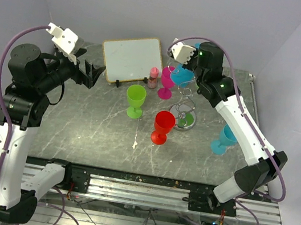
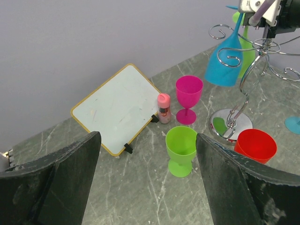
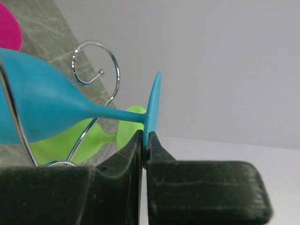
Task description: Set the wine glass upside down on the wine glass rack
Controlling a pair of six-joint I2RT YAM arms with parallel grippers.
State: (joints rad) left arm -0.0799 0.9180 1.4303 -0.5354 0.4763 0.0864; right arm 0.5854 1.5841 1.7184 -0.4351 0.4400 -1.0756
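The wine glass (image 3: 37, 108) is blue and hangs bowl down, tilted, among the curled arms of the silver wine glass rack (image 2: 243, 86). My right gripper (image 3: 145, 140) is shut on the rim of its round foot (image 3: 153, 103), up at the rack's top (image 1: 188, 67). A wire curl (image 3: 96, 61) loops beside the stem. A green glass (image 2: 247, 47) hangs upside down on the rack behind the blue one. My left gripper (image 2: 147, 187) hovers open and empty over the table's left side (image 1: 87, 73), well apart from the rack.
On the table stand a green glass (image 1: 135, 99), a red one (image 1: 163, 126), a magenta one (image 1: 167, 82) and a second blue one (image 1: 224, 139). A white board (image 1: 132, 58) leans at the back with a small pink bottle (image 1: 153, 77) beside it.
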